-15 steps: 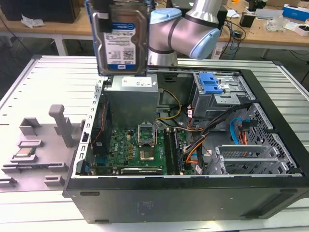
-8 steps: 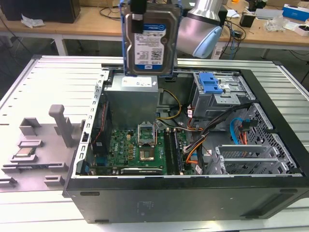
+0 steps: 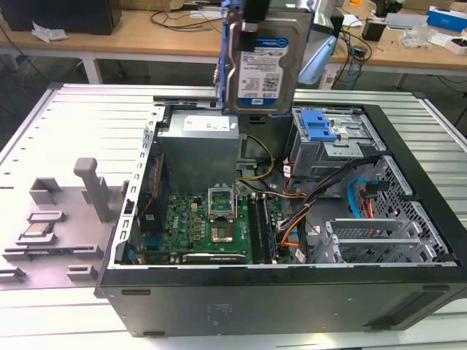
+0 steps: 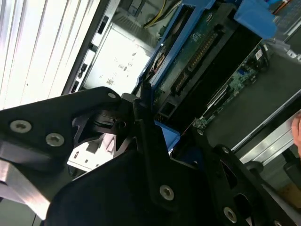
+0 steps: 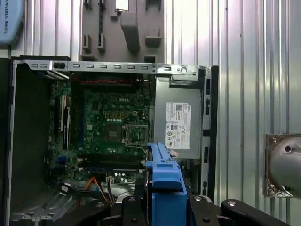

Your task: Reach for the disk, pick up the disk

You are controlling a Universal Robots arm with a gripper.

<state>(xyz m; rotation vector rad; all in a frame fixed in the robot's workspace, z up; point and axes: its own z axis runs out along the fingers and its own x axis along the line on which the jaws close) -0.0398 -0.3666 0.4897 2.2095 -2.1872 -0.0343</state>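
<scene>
On the exterior view's left, a grey tray lies on the ribbed metal table, with a small square chip set in it, well apart from the gripper and far below it. Next comes the open computer case, lying on its side under the gripper, its green motherboard and empty processor socket facing up. The grey power supply sits directly beneath the raised load.

High above the case, the disk hangs upright in the air, label facing the exterior camera, a blue rail along its edge. It is clear of the case and touches nothing below. The gripper grips it from the top edge of the picture; in the second wrist view the black fingers are closed against the disk, whose green circuit board and blue rail run away from them. In the first wrist view the blue rail stands between the black gripper parts, above the open case.

Toward the exterior view's right, below and beside the disk, the drive cage with its blue latch sits in the case's far corner. Orange and blue cables lie near it. A wooden workbench runs behind.
</scene>
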